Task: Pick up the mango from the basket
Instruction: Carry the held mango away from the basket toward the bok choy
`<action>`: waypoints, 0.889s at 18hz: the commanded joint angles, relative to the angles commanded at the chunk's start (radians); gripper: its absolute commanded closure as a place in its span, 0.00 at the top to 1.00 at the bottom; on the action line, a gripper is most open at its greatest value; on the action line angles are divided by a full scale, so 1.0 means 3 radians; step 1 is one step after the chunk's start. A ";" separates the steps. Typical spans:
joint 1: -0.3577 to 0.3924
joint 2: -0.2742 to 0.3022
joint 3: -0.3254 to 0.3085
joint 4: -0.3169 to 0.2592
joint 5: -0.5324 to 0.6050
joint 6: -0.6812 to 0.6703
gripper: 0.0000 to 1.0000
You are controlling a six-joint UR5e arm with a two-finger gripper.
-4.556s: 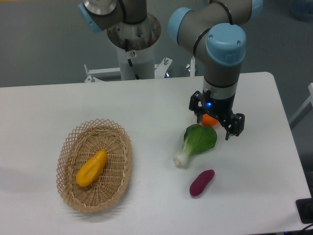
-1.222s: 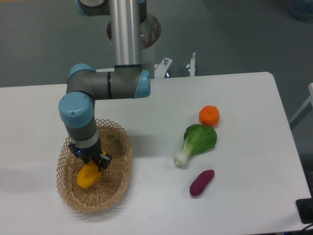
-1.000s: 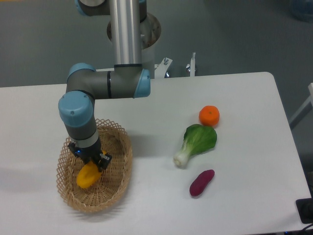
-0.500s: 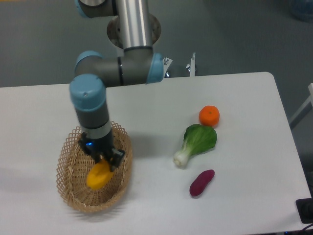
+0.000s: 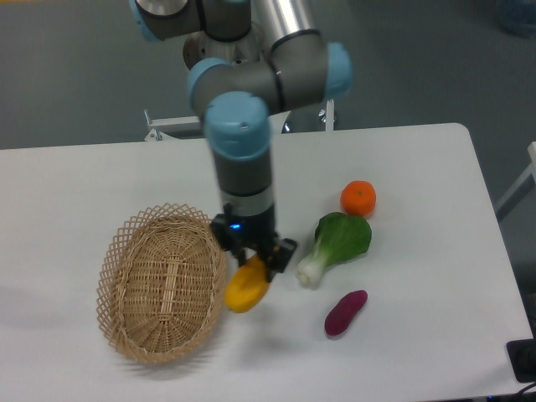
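Observation:
My gripper [image 5: 254, 264] is shut on the mango [image 5: 244, 289], a smooth yellow-orange fruit that hangs below the fingers. I hold it above the table just right of the basket [image 5: 134, 314], an oval tan wicker basket that now has nothing in it. The mango's upper end is hidden between the fingers.
A green bok choy [image 5: 337, 243] lies just right of my gripper. A round orange tangerine [image 5: 358, 198] sits behind it. A dark purple tuber [image 5: 345, 312] lies in front of it. The arm's base stands at the back of the table.
The gripper closed on the mango in the basket, lifted it and carried it right, out past the basket's right rim. The basket now holds nothing.

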 joint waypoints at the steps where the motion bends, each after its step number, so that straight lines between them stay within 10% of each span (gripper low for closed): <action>1: 0.0077 0.0000 0.0056 -0.0123 0.0000 0.0143 0.46; 16: 0.0604 -0.0020 0.0113 -0.0298 0.0005 0.1030 0.47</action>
